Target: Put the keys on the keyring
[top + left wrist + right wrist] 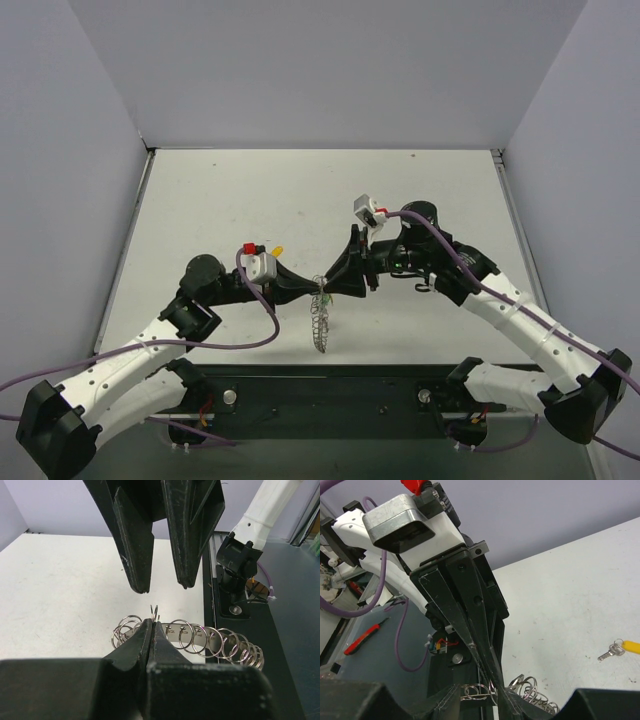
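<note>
The left end effector (152, 626) is pinched fully shut on a wire loop near one end of the keyring (200, 642). It holds the ring clear of the table (250, 190), and the rest of the coil trails off to one side and sags. That thin pinch is the first weak spot. The wire is smooth and springy, so a sideways nudge could twist the loop out of the tips and drop the ring.

The right end effector (162, 587) hovers just above that held loop, tips pointing at it. Its jaws stand partly apart, and nothing is visible between them. The two sets of fingers are very close, so a small downward error would knock black finger against black finger, or press on the coil and lever it free.

Further out is the yellow key (619, 649). It lies flat on the table, well apart from the ring, and carries a small ring of its own. Lying that flat, it will likely be hard to pick up and may skid away. Whether any key already hangs on the coil cannot be told.
</note>
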`<action>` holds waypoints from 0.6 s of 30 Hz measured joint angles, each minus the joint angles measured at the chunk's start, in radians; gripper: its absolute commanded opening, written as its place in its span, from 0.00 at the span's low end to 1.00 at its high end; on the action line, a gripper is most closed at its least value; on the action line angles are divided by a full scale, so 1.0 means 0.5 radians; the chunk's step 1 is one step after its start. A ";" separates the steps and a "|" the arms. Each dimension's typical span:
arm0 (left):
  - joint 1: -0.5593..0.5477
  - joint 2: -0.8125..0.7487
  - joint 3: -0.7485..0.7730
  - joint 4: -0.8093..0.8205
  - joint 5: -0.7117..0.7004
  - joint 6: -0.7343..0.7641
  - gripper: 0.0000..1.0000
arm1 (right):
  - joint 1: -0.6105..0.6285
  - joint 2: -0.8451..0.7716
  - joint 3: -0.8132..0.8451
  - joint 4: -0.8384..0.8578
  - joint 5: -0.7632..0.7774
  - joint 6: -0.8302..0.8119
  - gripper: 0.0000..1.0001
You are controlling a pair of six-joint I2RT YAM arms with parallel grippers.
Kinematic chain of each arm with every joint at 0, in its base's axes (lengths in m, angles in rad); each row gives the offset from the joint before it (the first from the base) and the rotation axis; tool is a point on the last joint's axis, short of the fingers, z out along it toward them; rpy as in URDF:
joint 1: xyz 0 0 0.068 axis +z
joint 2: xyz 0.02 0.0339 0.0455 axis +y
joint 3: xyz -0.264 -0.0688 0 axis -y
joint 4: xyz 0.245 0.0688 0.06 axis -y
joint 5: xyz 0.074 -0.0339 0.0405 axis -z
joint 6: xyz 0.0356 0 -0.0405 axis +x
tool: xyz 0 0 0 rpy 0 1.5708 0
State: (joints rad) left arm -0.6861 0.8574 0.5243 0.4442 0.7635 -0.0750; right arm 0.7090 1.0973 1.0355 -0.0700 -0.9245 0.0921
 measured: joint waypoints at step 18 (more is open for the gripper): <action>0.002 0.007 0.027 0.018 0.007 -0.031 0.00 | 0.056 0.024 0.000 -0.027 0.130 -0.082 0.28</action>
State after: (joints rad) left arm -0.6853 0.8608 0.5377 0.4534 0.7670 -0.0906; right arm 0.7372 1.1091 1.0355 -0.0834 -0.8593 0.0513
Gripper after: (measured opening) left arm 0.022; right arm 0.305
